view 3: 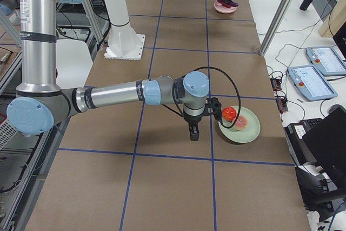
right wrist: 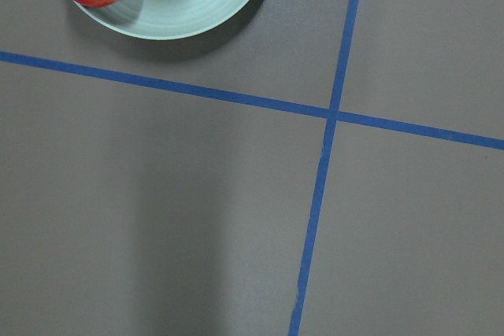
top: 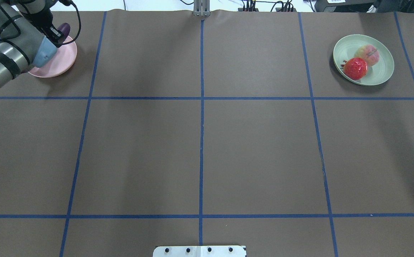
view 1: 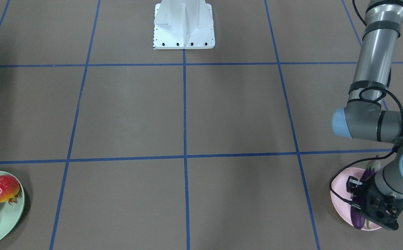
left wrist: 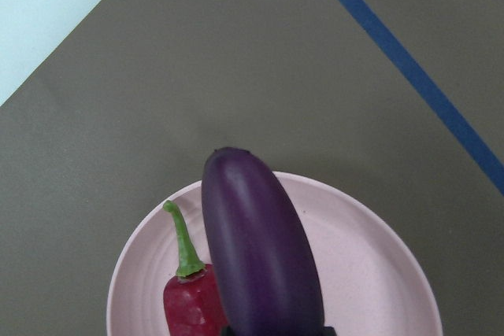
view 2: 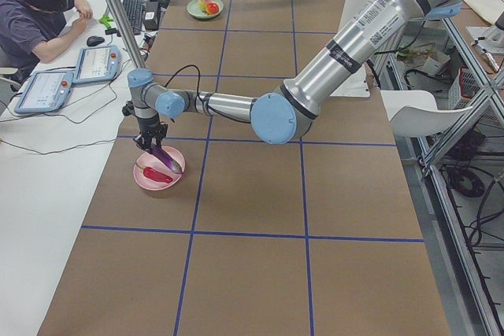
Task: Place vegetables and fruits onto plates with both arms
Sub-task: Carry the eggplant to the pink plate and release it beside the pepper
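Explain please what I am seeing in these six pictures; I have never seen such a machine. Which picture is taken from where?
It is a robot with two silver-grey jointed arms at a brown table marked with blue tape lines. Two pictures come from cameras above the table, one behind the robot and one facing it; two from the table's ends; two from small cameras on the wrists. The left arm is opening its jaws around a long glossy purple eggplant, tilted over a pale pink round plate where a wrinkled red chili pepper lies. On a pale mint green round plate at the other end sit a round red-and-yellow pomegranate and a yellow-pink peach. The right arm hangs over the table beside that plate; whether its jaws are open cannot be told.
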